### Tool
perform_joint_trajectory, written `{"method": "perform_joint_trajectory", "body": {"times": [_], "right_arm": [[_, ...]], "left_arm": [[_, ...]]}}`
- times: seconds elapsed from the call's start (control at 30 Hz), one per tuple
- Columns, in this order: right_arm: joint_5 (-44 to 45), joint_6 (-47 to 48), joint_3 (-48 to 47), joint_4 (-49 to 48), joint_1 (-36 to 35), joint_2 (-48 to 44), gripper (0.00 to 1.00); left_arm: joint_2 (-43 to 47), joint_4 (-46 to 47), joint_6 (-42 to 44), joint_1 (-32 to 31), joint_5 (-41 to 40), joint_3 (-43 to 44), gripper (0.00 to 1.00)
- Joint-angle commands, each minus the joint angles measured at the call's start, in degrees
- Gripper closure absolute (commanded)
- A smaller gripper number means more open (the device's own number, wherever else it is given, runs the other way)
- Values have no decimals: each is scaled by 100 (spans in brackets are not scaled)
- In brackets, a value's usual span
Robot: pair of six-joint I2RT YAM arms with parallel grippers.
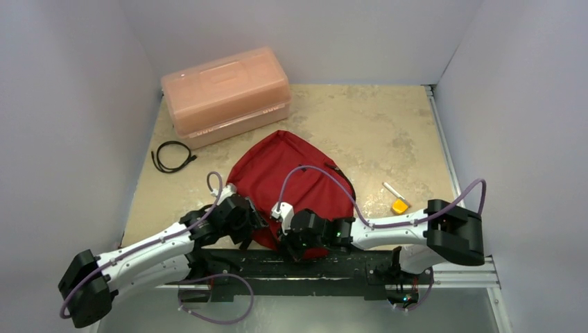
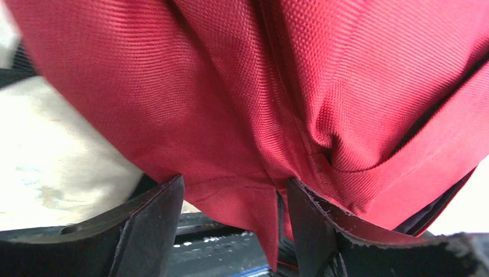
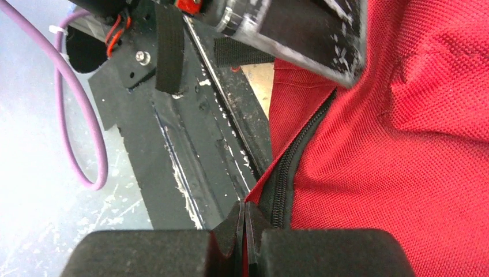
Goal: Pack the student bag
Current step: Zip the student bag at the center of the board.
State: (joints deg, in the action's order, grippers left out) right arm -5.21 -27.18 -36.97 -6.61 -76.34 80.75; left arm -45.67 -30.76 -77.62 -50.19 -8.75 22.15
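Top view: student bag [image 1: 291, 177] lies flat on the counter [image 1: 360, 125], centre to near edge, with its near end reaching the black rail [image 1: 229, 267] that carries the arm bases. Behind it to the left stands an orange-pink plastic box [image 1: 225, 94]. A coiled black cable [image 1: 172, 156] lies just in front of the box. A white stick [image 1: 392, 189] and a small yellow piece [image 1: 400, 206] lie right of the bag. None of these four appear in the wrist views.

Top view cannot resolve either pair of fingers; both sit at the bag's near edge.

Left wrist view: left fingers [image 2: 155, 213] stand moderately apart. A hanging fold of red fabric sits between them, and the right-hand pad touches the cloth. No pinch visible.

Right wrist view: right fingers [image 3: 245, 222] are pressed fully together on the bag's edge, just beside the black zip [image 3: 288, 173]. A thin red line shows between the pads. Rail and a purple cable [image 3: 86, 138] are seen to the left.
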Motion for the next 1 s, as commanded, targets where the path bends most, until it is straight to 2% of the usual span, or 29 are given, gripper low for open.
{"method": "perform_joint_trajectory", "body": {"times": [0.0, 0.1, 0.2, 0.27, 0.3, 0.33, 0.37, 0.43, 0.63, 0.8, 0.97], "right_arm": [[-3, 203, 104, -496, -154, 195, 100], [299, 86, 22, -303, -154, -13, 100], [669, 86, -194, 316, -154, -471, 100], [996, 86, -298, 790, -154, -821, 100], [1156, -406, -368, 1087, -155, -980, 88], [1321, -937, -452, 1434, -154, -1098, 71], [1490, -1308, -544, 1766, -154, -1192, 64], [1647, -1837, -658, 2415, -154, -1273, 56], [1928, -3254, -749, 3872, -145, -1246, 39], [2460, -3643, -1098, 4664, -145, -775, 35], [2342, -3420, -1129, 4092, -145, -640, 38]], "left_arm": [[-651, 1176, -686, 119, 1341, -23, 36], [-1073, 1555, -701, 130, 1557, -91, 43], [-1263, 1723, -679, 140, 1476, -156, 59], [-1277, 1825, -697, 141, 1428, -220, 63], [-1270, 1829, -696, 144, 1403, -228, 63], [-1269, 1816, -683, 145, 1383, -224, 64], [-1265, 1782, -679, 150, 1377, -221, 64], [-1278, 1757, -689, 149, 1373, -224, 65], [-1278, 1739, -678, 150, 1391, -274, 66], [-1251, 1713, -677, 150, 1377, -275, 67], [-1245, 1687, -612, 146, 1402, -239, 67]]}}
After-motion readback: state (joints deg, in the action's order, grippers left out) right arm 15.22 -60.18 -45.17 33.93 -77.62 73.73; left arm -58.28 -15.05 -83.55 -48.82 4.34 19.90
